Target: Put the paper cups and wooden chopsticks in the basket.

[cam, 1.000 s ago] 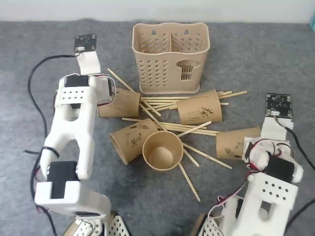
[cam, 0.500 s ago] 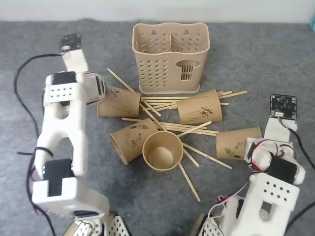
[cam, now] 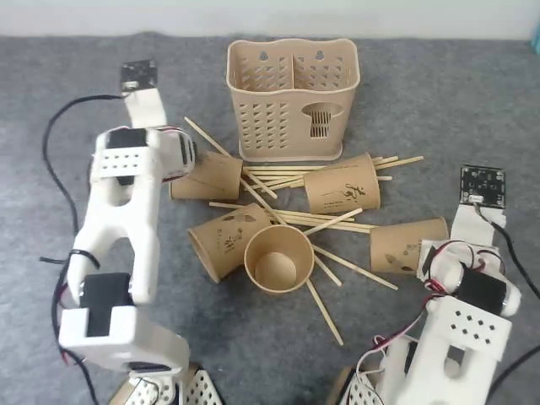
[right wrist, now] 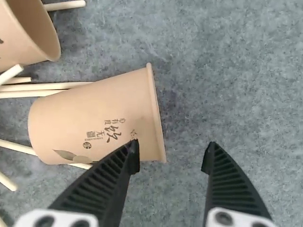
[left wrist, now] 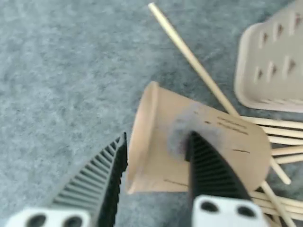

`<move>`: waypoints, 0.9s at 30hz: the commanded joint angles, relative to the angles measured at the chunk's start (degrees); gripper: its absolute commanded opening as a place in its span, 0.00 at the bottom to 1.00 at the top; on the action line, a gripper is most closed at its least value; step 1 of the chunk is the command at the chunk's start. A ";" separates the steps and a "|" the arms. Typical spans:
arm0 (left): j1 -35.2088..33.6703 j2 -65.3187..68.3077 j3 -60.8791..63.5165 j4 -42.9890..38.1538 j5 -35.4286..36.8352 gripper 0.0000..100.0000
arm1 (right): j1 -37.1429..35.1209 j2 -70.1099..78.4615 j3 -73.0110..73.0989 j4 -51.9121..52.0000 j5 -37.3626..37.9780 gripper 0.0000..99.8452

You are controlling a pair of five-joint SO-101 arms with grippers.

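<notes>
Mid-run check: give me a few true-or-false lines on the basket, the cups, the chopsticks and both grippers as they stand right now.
1. The basket stands upright. True.
2. One cup is already in the basket. False: all five cups are on the mat, outside it.
3. The left gripper has its fingers open astride the rim of the left cup. True.
4. The right gripper is shut on a cup. False: its fingers are open over the rim of the right cup, not gripping it.
5. The chopsticks lie scattered among the cups. True.
</notes>
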 commanded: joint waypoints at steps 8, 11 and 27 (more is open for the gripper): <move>2.46 1.32 4.79 -1.85 0.00 0.02 | 0.31 -0.40 -0.44 -1.27 -0.62 0.23; 2.46 1.32 4.79 -1.49 0.00 0.01 | 0.31 -0.40 -0.44 -1.27 -0.62 0.23; -3.96 -10.81 -3.03 8.44 0.26 0.01 | 0.31 -0.40 -0.35 -1.89 -2.73 0.23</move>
